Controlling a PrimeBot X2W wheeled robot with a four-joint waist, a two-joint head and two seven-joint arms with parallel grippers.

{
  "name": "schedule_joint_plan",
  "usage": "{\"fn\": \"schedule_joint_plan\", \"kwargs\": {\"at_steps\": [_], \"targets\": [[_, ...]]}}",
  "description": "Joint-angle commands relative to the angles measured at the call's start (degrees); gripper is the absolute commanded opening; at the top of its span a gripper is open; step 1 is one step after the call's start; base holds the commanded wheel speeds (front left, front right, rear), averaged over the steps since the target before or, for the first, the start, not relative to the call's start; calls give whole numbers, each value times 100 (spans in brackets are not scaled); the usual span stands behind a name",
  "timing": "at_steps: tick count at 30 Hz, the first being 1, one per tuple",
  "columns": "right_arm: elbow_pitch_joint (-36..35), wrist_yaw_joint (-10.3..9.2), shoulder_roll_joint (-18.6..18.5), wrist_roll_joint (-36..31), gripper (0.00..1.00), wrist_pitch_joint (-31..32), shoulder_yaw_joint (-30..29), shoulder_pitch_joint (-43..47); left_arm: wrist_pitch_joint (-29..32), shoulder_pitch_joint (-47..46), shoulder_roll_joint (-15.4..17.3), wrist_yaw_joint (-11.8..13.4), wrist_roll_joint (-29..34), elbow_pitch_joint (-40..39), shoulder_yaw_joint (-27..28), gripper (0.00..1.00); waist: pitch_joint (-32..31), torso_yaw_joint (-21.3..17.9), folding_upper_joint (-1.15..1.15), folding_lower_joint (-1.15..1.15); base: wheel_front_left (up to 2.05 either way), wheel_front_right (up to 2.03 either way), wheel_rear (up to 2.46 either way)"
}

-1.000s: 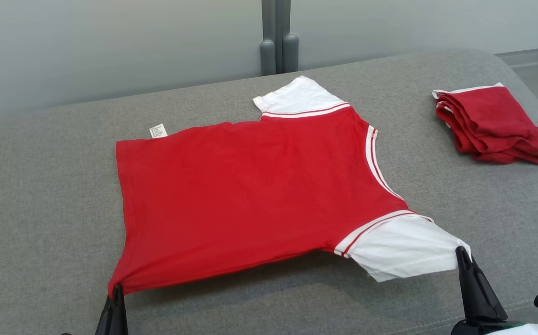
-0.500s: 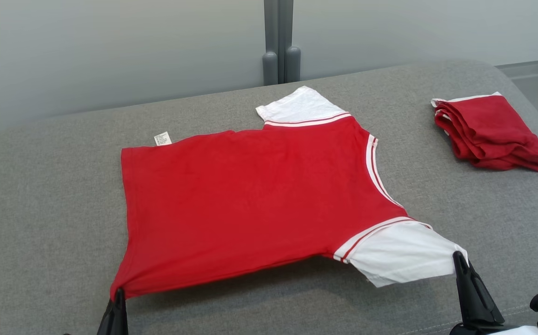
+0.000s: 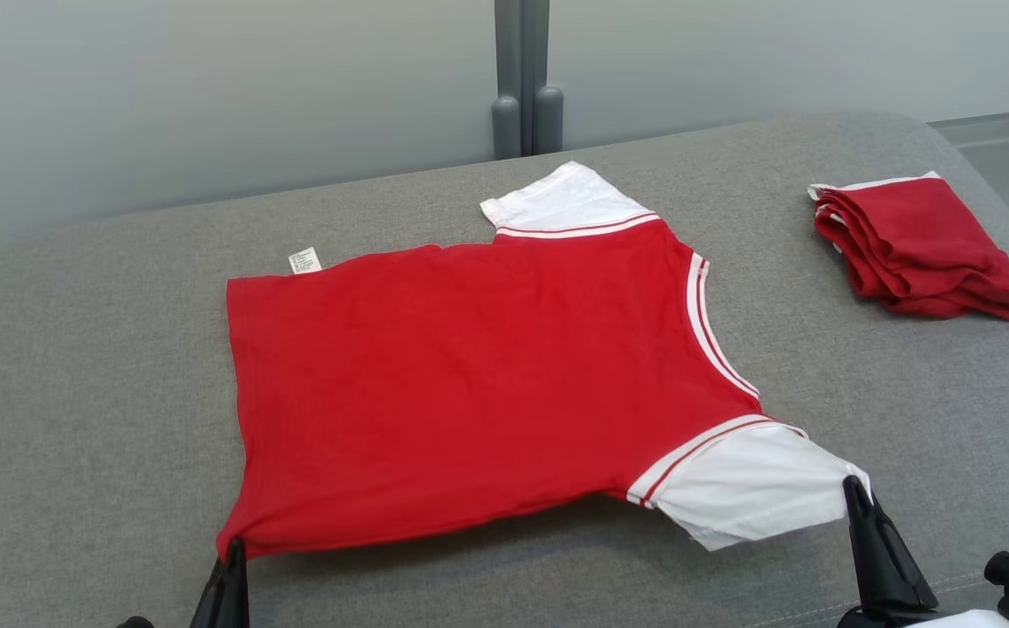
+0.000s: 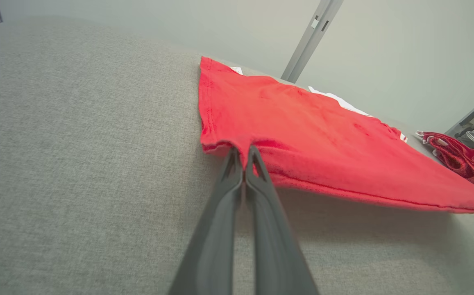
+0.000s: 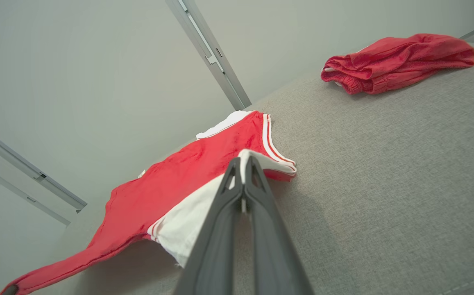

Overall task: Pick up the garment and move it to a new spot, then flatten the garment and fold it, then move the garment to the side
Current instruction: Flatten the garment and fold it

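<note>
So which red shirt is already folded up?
The small red fabric bundle at the far right of the grey padded surface. The other, the red shirt with white sleeves, is spread open, pinched by the left tool and right tool.

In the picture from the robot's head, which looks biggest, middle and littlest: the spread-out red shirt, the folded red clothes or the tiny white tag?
1. The spread-out red T-shirt: biggest by far.
2. The folded red garment: middle, though it lies farther back.
3. The white label at the shirt's far edge: smallest.
</note>
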Motion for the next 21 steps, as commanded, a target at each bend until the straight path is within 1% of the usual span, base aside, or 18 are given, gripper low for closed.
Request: {"fn": "schedule_joint_plan", "kwargs": {"at_steps": [1,2,9,15,21], "targets": [[103,2,-34,62,0,3,15,-123,0,-167,-9,-14,-4,73,-58,0,23,-7,0,0,0,0,0],[103,2,-34,62,0,3,15,-123,0,-167,-9,-14,-4,73,-58,0,23,-7,0,0,0,0,0],[675,2,-138,118,0,-78,2,-607,0,-673,-186,-14,21,377,-244,0,172,22,0,0,0,0,0],[1142,2,-243,70,0,-113,163,-1237,0,-1254,-243,-5,-9,630,-174,0,378,87,0,0,0,0,0],[1369,2,-311,53,0,-241,341,-1785,0,-1748,-290,21,14,826,-43,0,581,134,0,0,0,0,0]]}}
